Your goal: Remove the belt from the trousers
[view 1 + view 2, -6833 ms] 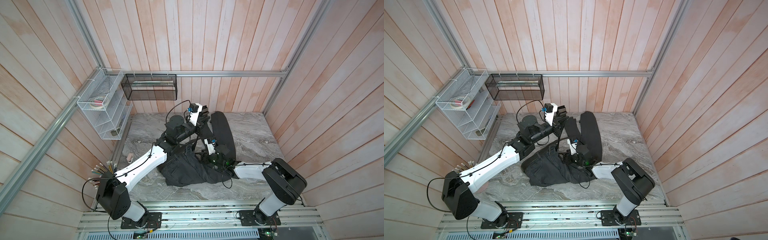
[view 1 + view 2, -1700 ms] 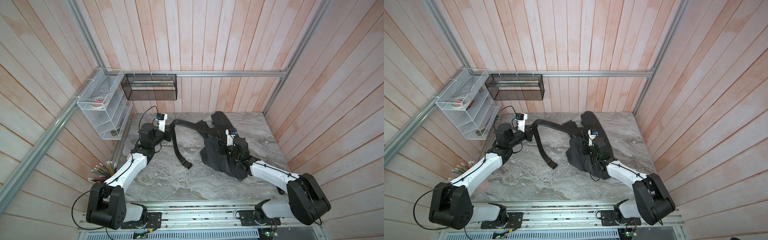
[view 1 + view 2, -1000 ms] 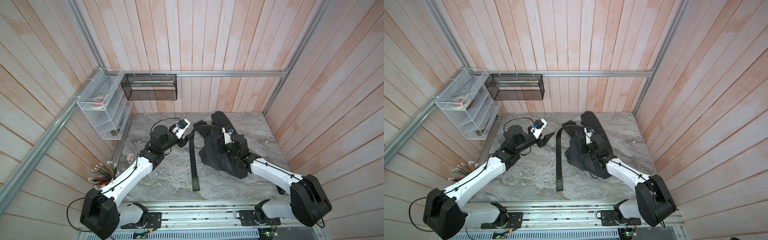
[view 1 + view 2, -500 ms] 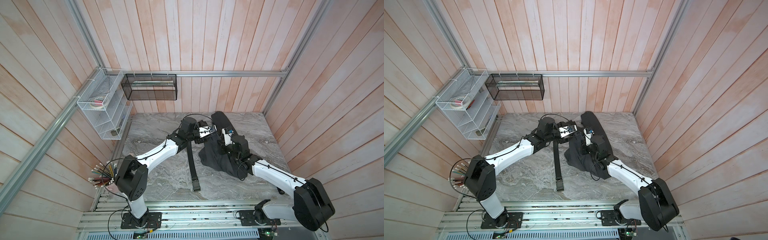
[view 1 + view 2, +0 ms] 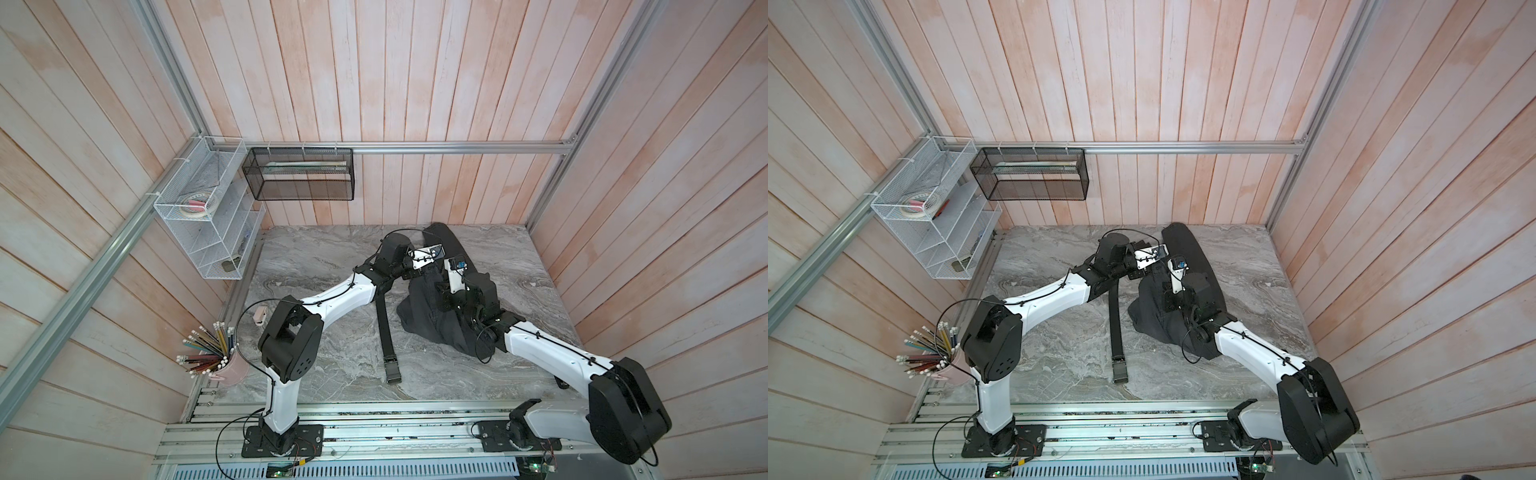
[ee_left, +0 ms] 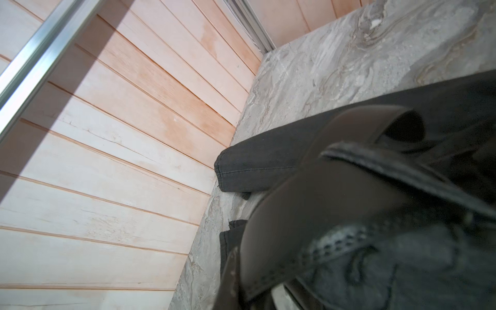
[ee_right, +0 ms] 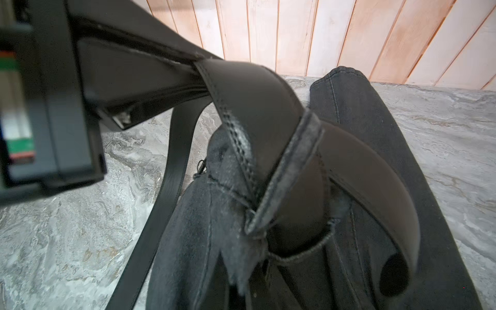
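Left claw (image 7: 204,76) pinches the belt (image 7: 268,107) just beside the trousers (image 7: 375,128).

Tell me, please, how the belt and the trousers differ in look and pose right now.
The belt is a narrow, smooth strap; the trousers are broad, matte fabric. The belt runs nearly straight toward the table's front, buckle free, whereas the trousers sit bunched, one leg stretched toward the back wall. The left end effector clamps the belt, not the trousers. Both are black, and the belt is threaded under one loop of the trousers.
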Motion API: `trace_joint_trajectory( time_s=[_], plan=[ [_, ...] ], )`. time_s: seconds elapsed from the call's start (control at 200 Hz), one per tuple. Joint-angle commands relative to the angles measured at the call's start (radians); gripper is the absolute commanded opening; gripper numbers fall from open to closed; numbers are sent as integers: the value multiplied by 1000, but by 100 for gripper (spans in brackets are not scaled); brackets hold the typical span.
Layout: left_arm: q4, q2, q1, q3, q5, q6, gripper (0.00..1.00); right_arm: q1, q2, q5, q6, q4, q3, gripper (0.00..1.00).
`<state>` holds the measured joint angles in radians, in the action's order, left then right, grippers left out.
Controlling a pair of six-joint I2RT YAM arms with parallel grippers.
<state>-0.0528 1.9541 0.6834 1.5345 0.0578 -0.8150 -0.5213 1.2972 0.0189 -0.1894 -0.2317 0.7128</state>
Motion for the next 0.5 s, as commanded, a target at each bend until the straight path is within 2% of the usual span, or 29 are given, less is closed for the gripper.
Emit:
trace_joint_trajectory(
  time_s=[0.0,0.23,0.37,0.495],
  plan=[
    [-79,-43,-5,8,-23,57,0,-2,-21,60,-7,-5,-18,0],
    [-100,-128,-74,6,5,181,0,41,-3,77,-67,-11,-35,0],
    [-135,-196,-163,22,87,299,0,72,17,63,-101,-32,-55,0],
    [-128,-223,-231,104,151,375,0,100,66,27,-145,-68,-60,0]
  ],
)
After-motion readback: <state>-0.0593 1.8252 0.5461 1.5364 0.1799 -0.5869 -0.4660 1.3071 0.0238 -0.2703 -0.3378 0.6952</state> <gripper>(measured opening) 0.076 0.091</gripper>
